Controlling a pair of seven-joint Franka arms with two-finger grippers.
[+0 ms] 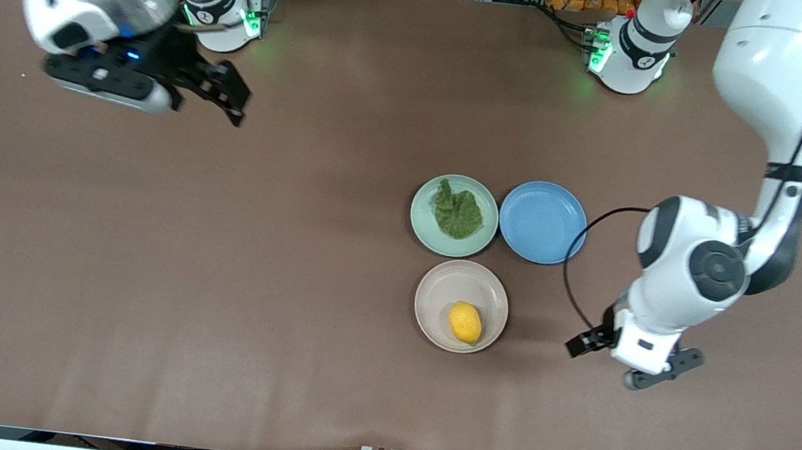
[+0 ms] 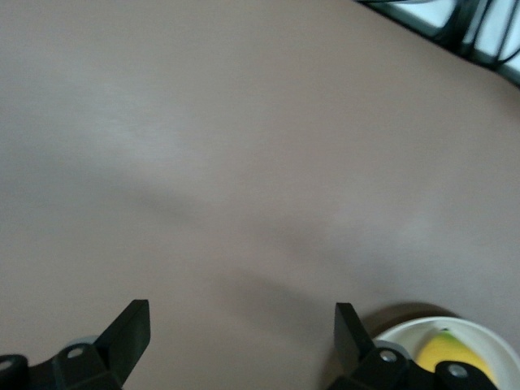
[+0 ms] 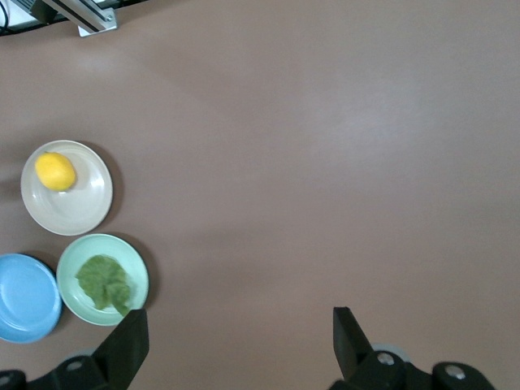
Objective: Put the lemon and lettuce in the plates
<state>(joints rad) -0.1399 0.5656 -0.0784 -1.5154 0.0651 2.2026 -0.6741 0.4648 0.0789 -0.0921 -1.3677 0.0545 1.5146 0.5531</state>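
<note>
Lettuce (image 1: pixel 457 215) lies in the mint plate (image 1: pixel 421 223) and the lemon (image 1: pixel 465 322) in the beige plate (image 1: pixel 432 300), nearer the front camera. Both pincers stand apart and empty: the left pincer (image 1: pixel 632 353) hangs beside the beige plate, the right pincer (image 1: pixel 223 93) moves over bare table (image 1: pixel 214 272). Little risk remains; a careless left-arm sweep might clip that plate's rim and roll the lemon out.

The left arm bends down from its base, elbow high, its wrist pointing down; the left claw (image 2: pixel 242 337) hangs low with fingers (image 2: pixel 130 329) spread wide and nothing between them. The right arm moves folded by its base, its right claw (image 3: pixel 240 341) likewise agape and holding nothing.
</note>
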